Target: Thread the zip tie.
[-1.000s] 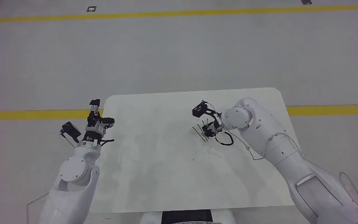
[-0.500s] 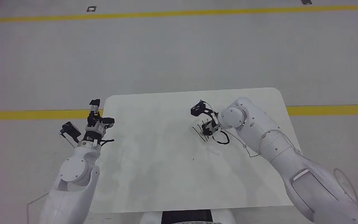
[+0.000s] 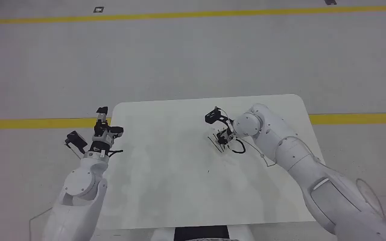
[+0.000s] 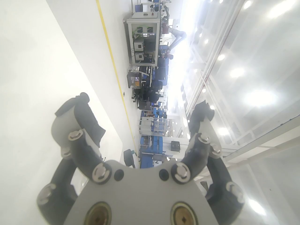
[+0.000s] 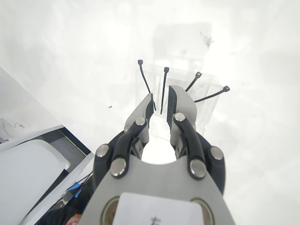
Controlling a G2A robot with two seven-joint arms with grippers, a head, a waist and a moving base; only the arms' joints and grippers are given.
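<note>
my right pincer [image 5: 160, 101] hangs fingers apart over the clear stand [image 5: 211, 111] on the table [image 3: 163, 181]. one zip tie [image 5: 164, 87] stands between the pads, not gripped. three other ties [image 5: 193, 80] crowd close, one against a pad. my wrist view separates all four; from the top they read as thin dark lines by the pincer. my left pincer [image 4: 143, 105] is spread wide off the table's edge.

Glossy white arms [image 3: 283, 144]; grey gripper [image 5: 161, 92] plates, black links, silver screws

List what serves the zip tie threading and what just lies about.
For the job: zip tie, right pincer open around it, three spare zip ties, clear holder.
Lying about: dark speck, small scrap, both on the table; left pincer, open.
</note>
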